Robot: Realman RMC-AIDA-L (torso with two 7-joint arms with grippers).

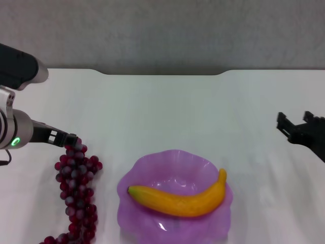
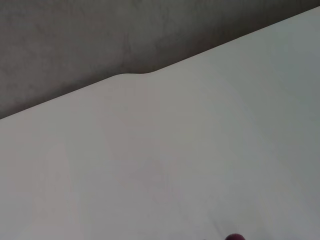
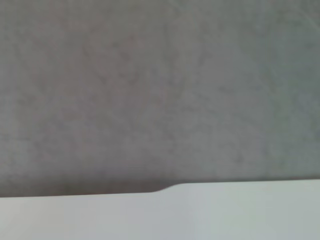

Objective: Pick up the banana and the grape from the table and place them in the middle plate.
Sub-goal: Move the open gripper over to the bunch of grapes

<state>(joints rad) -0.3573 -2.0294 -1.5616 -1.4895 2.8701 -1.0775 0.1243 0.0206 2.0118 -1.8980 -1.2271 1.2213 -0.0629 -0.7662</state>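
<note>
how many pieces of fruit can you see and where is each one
2. The banana lies inside the middle plate. The grape bunch lies on the table at the robot's left of the plate, its lower end running out of the head view.

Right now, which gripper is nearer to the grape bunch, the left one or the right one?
The left. The left gripper is above the top of the grape, not touching it. The right gripper is far across the table, beyond the middle plate.

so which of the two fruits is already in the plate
The banana: it lies across the purple middle plate. The grape bunch is outside the plate on the table, with the left hand above its top end.
</note>
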